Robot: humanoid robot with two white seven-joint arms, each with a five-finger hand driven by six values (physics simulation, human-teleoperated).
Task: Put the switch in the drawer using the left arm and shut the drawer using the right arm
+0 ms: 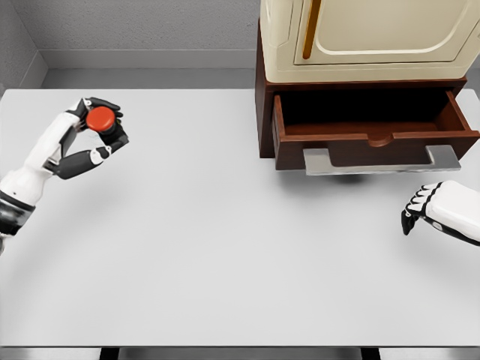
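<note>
- Left hand [88, 135], far left over the table [225, 262]: fingers clamped on the switch [100, 118], its red button pinched between the fingertips.
- Drawer [371, 127] open, well apart to the right of those fingers.
- Right hand [433, 210] below the drawer's handle [381, 160], fingers curled, holding nothing.

Just one camera here, mounted on the robot's head, looking forward and steeply down onto the white desk [225, 247]. The desk fills nearly the whole frame, its near edge running along the bottom. At the top you get a strip of grey wall and floor behind it. The open drawer [371, 127] sits upper right, cropped by the frame edge. No second view to compare overlap with.
</note>
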